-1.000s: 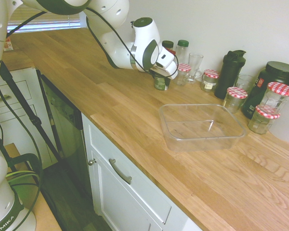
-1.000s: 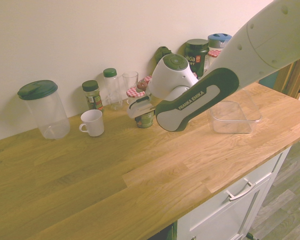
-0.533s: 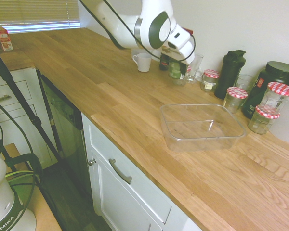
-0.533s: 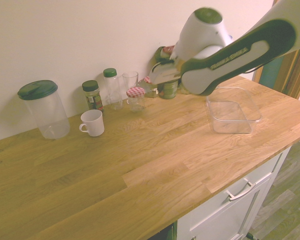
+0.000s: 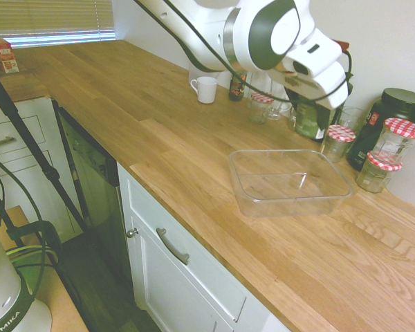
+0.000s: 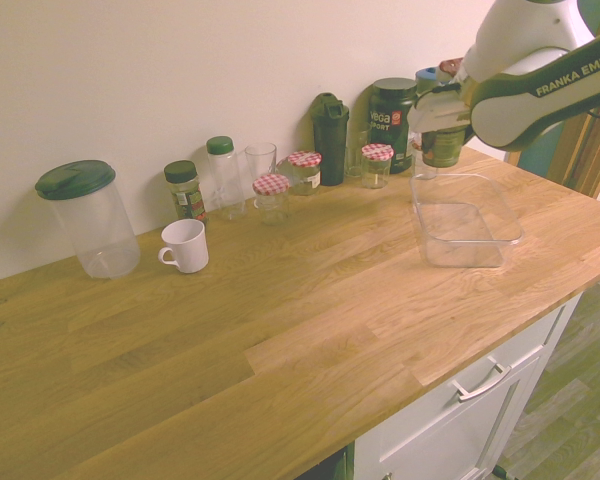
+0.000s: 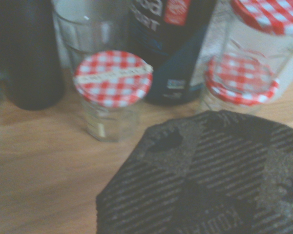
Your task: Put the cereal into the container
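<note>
Your fingers (image 5: pixel 310 116) are clamped tight on the small green printed cup of cereal (image 5: pixel 307 119), lifted just beyond the clear plastic rectangular tub (image 5: pixel 288 181) on the wooden table (image 5: pixel 159 138).

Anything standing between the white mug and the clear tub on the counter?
No: in the second exterior view only bare wood lies between the white mug and the tub.
</note>
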Action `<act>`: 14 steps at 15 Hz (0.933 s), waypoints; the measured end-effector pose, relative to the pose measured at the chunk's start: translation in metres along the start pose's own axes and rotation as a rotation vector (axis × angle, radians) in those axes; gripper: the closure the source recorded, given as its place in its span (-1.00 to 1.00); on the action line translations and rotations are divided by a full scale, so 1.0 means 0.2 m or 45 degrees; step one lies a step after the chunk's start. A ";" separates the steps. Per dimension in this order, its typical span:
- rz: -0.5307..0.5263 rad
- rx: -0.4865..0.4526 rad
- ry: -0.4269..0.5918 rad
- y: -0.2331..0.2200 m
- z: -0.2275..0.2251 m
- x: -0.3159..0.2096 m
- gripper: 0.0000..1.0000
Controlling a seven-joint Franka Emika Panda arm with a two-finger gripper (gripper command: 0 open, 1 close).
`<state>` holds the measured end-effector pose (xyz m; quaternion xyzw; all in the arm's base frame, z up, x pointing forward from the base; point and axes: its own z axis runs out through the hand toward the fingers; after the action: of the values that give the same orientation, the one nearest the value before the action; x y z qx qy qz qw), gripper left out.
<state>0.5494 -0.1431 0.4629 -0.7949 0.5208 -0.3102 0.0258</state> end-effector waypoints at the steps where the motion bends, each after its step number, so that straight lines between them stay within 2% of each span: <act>1: 0.008 -0.018 -0.009 0.06 0.04 -0.01 1.00; 5: 0.035 -0.061 -0.036 0.20 0.15 -0.09 1.00; 14: 0.062 -0.115 -0.086 0.33 0.45 -0.22 1.00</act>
<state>0.5313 -0.1616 0.3466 -0.7923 0.5523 -0.2587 0.0148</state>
